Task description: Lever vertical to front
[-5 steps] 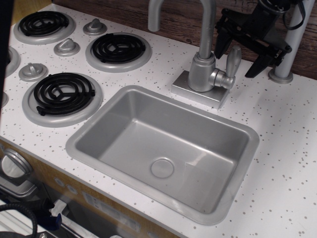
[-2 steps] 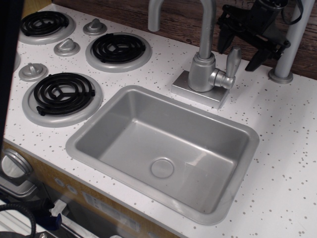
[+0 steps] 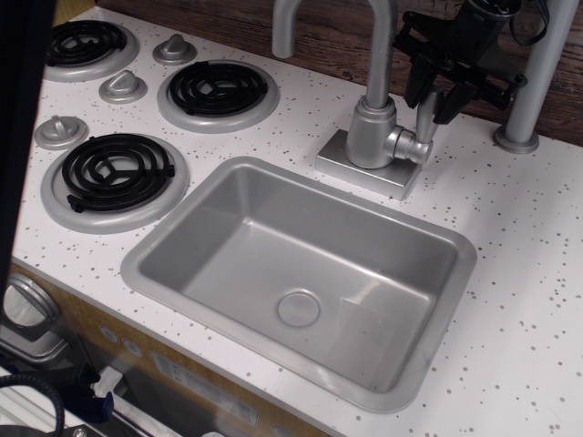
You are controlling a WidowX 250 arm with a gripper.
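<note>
The lever (image 3: 424, 119) is a small silver-grey paddle on a short round stub at the right side of the faucet base (image 3: 373, 137). It stands upright. My black gripper (image 3: 433, 96) has come down from the upper right over the paddle's top. One of its fingers (image 3: 416, 84) lies left of the paddle and the other lies right of it, both close against it. The paddle's upper end is hidden between them.
The grey sink (image 3: 155, 246) lies in front of the faucet. The curved spout pipe (image 3: 381, 45) rises just left of the gripper. A grey post (image 3: 533, 82) stands to the right. Stove burners (image 3: 117, 171) and knobs (image 3: 122, 86) fill the left of the white counter.
The gripper has moved left and down onto the lever, and its fingers have narrowed from a wide spread to a close hold around the paddle. The lever still stands upright.
</note>
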